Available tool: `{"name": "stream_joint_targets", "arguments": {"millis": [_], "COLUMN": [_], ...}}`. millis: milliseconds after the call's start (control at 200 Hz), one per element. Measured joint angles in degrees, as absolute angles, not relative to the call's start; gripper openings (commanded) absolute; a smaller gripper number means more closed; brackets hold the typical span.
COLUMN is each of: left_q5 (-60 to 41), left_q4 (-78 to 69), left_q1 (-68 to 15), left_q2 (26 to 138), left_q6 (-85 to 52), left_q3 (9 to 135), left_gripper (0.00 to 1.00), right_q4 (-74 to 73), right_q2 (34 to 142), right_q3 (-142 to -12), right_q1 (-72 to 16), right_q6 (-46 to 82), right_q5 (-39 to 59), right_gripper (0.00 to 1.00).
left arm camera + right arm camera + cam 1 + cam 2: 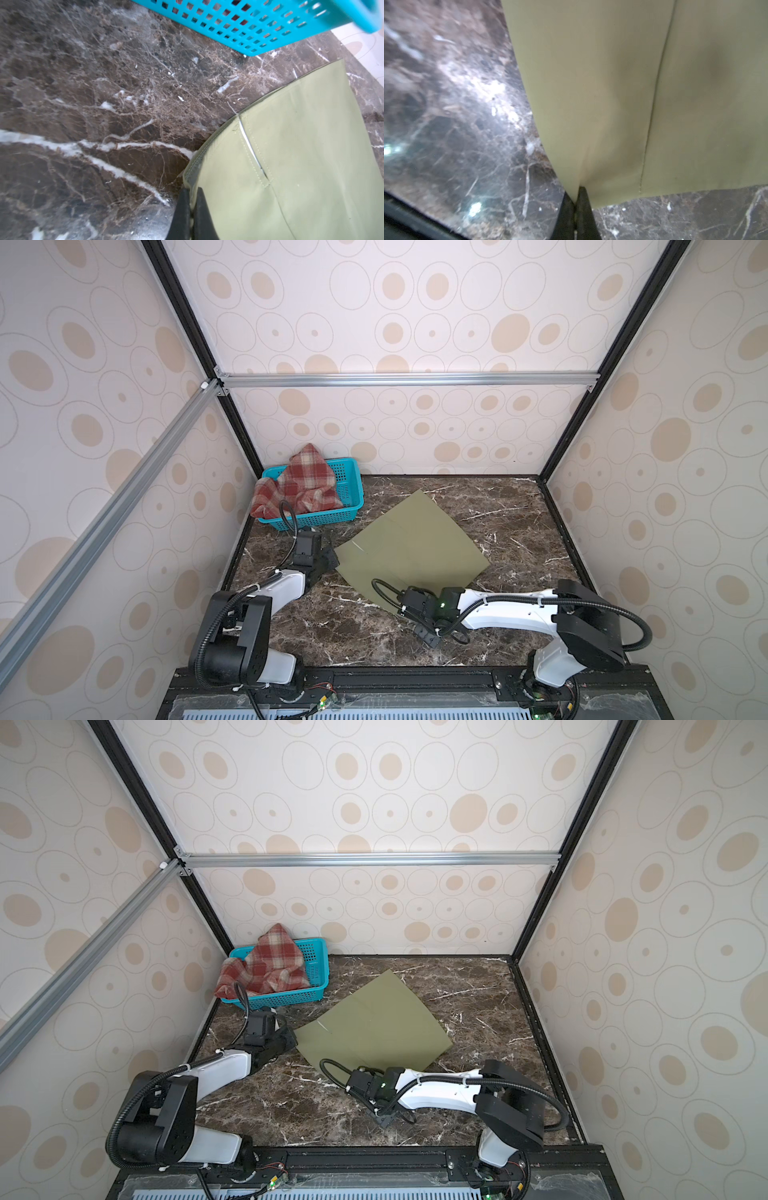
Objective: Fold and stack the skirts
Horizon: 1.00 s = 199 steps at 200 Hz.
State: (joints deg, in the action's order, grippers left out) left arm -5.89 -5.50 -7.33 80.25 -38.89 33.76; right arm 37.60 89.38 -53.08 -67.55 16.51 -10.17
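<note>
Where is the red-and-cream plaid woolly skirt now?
In both top views the red-and-cream plaid skirt lies bunched in the teal perforated plastic basket at the far left corner of the marble table.

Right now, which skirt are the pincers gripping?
The olive-green skirt, spread flat: left pincer and right pincer each shut on its edge. The plaid skirt lies bunched in the teal basket.

A teal basket (pixel 328 516) stands on the dark marble table (pixel 498 522) just beyond the left gripper (pixel 192 193) and well apart from the right gripper (pixel 576 197), with a spotted wall (pixel 415 427) and an aluminium rail (pixel 407 379) farther behind.
</note>
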Motion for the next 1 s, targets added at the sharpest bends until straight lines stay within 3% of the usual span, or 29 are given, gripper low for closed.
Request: {"name": "stream_joint_targets", "arguments": {"millis": [325,640,995], "left_q5": [-1.89,4.38,10.04], "left_q4": [2.0,14.17,29.39], "left_q1": [-7.2,-7.01,-6.83], "left_q2": [69.21,57.32,46.68], "left_q6": [-39.86,-40.07,-39.7], "left_q3": [36.23,38.44,43.92], "left_gripper": [0.0,0.0,0.0], "right_q4": [39.7,38.72,35.03], "right_q2": [78.98,75.99,75.53], "right_q3": [-54.74,-54.74,-55.61], "right_q1": [-67.55,-67.99,-74.28], "right_q6": [16.16,16.88,19.33], "right_q5": [-3.49,2.98,9.02], "right_gripper": [0.0,0.0,0.0]}}
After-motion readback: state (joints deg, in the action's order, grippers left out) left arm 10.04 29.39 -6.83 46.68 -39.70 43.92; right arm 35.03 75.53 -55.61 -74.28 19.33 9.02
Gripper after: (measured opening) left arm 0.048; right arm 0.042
